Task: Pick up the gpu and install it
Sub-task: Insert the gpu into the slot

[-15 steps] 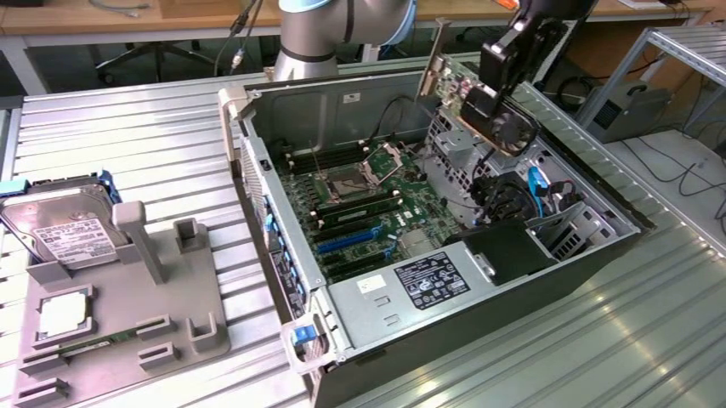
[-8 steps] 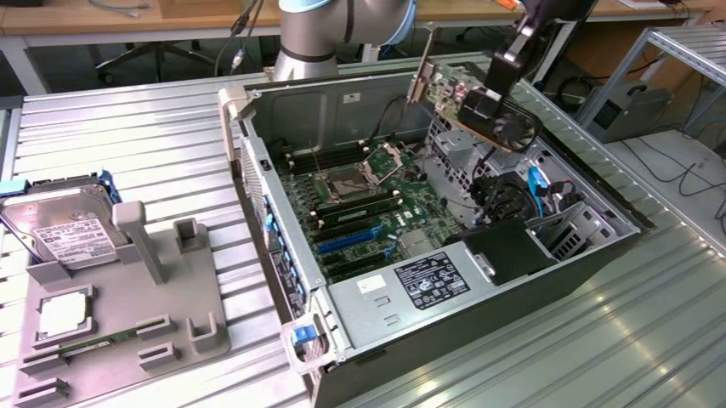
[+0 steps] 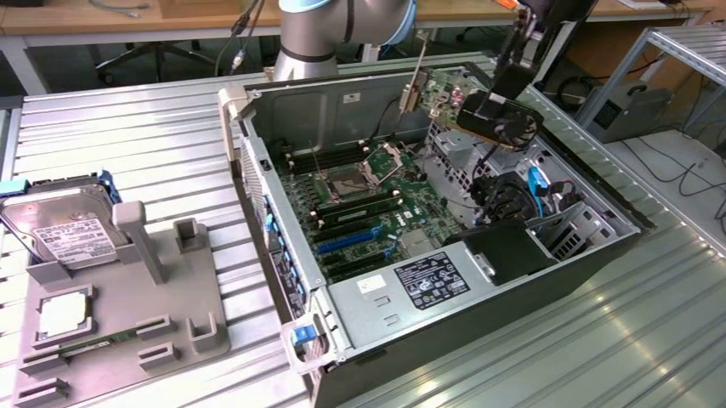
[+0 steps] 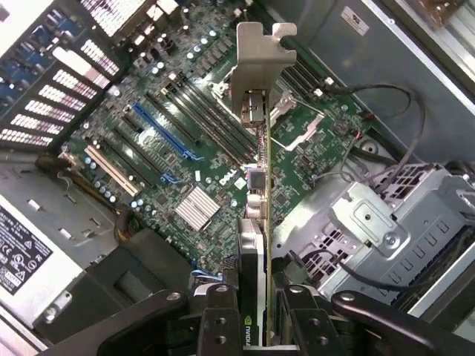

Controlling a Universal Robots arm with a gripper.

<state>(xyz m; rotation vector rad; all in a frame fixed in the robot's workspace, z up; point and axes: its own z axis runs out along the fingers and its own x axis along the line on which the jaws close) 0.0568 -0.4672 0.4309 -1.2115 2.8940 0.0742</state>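
The black end effector point(image 3: 496, 109) point(image 4: 257, 315) gripped the thin dark gpu with a silver metal bracket point(image 3: 445, 95) point(image 4: 256, 178) between nearly closed fingers. It held the card on edge in the air over the far corner of the open grey computer case point(image 3: 318, 110), which lay on the ribbed metal bench point(image 3: 136, 144).

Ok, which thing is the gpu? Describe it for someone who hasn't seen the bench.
Find the open computer case in the middle of the ribbed table. Above it the gripper holds the gpu, a flat card on edge. Unlike the silver hard drive on the grey stand, it has a narrow metal bracket at one end.
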